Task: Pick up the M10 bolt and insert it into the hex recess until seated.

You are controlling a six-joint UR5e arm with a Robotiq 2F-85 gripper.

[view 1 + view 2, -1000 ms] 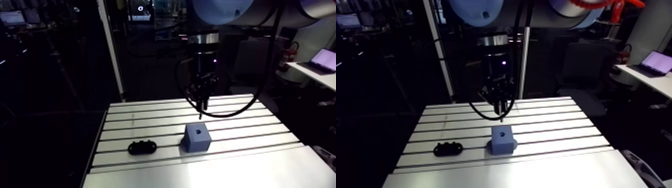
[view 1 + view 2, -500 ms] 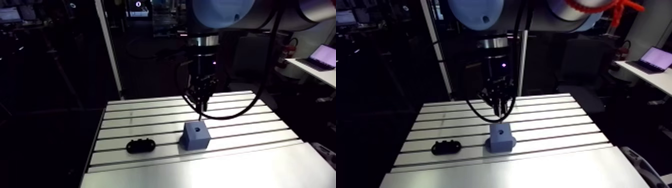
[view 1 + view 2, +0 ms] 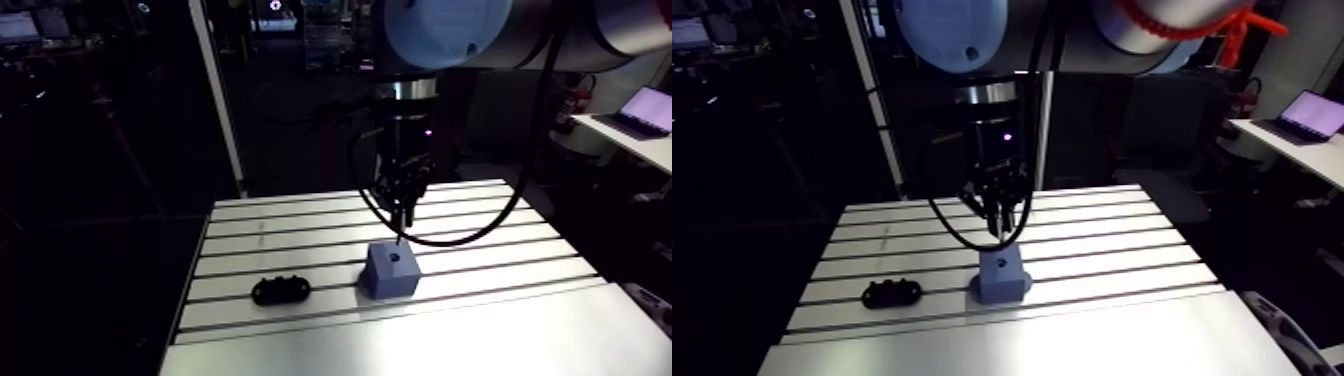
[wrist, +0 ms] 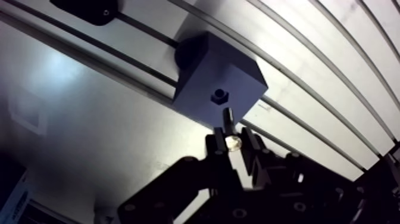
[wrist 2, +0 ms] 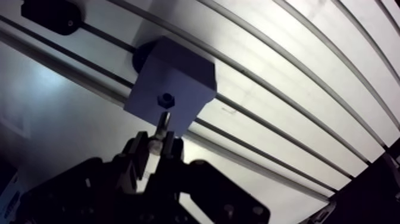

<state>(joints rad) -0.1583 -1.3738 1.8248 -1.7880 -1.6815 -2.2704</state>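
Observation:
A blue-grey block point(image 4: 220, 86) stands on the slotted table point(image 3: 480, 290), with a small dark hex recess point(image 4: 221, 95) in its top face. My gripper point(image 4: 233, 141) is shut on the M10 bolt point(image 4: 228, 123), whose shank points down past the fingertips. In the wrist view the bolt's tip sits close to the recess, a little to its side and above the block. In the arm view the gripper point(image 3: 402, 215) hangs right over the block point(image 3: 390, 272).
A black oblong part point(image 3: 281, 291) with holes lies on the table beside the block, also seen in the wrist view as the black part point(image 4: 89, 8). The table's slots run crosswise and its front strip is plain metal.
The gripper with the bolt has come down closer to the block's top and sits more directly over the recess than just before. Block and black part have stayed put.

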